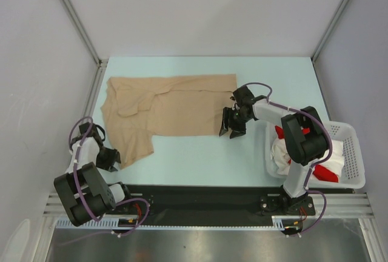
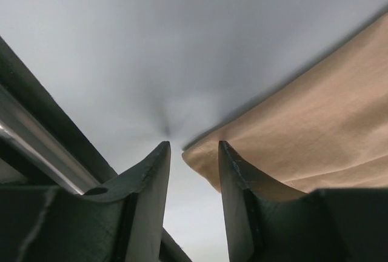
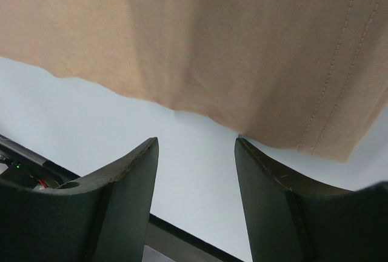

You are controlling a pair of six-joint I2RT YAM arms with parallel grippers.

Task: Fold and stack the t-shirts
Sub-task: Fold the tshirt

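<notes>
Right claw (image 1: 231, 130) agape beside beige t-shirt (image 1: 176, 107)

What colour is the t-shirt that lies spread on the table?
Plain beige-tan t-shirt, with no pattern; the top external view shows it best.

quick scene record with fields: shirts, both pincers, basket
beige t-shirt: spread on the table, rumpled toward the left
left pincer: open, empty, beside the shirt's near-left corner
right pincer: open, empty, just off the shirt's near-right hem
basket: right side, holds white cloth and red cloth
folded stack: none visible
</notes>
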